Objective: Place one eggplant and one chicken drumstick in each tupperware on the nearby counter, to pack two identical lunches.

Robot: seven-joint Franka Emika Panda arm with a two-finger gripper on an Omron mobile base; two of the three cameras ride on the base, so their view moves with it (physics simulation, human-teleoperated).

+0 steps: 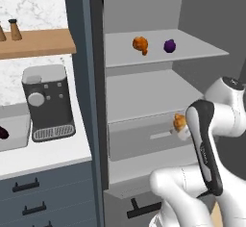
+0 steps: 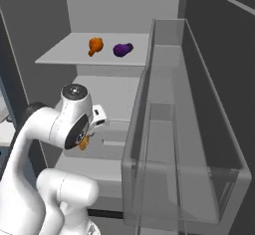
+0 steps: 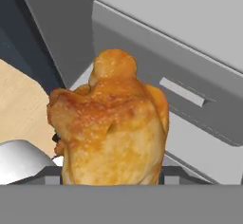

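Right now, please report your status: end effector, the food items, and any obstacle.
End effector shut on chicken drumstick, in front of grey fridge drawer. Second drumstick and violet eggplant on upper fridge shelf. No obstacle seen.

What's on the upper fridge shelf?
One chicken drumstick and one violet eggplant, side by side, apart. The shelf otherwise looks bare; no part appears covered.

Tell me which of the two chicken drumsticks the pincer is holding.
The drumstick in front of the grey fridge drawer, gripped in the pincer. The other drumstick lies on the upper shelf beside the violet eggplant.
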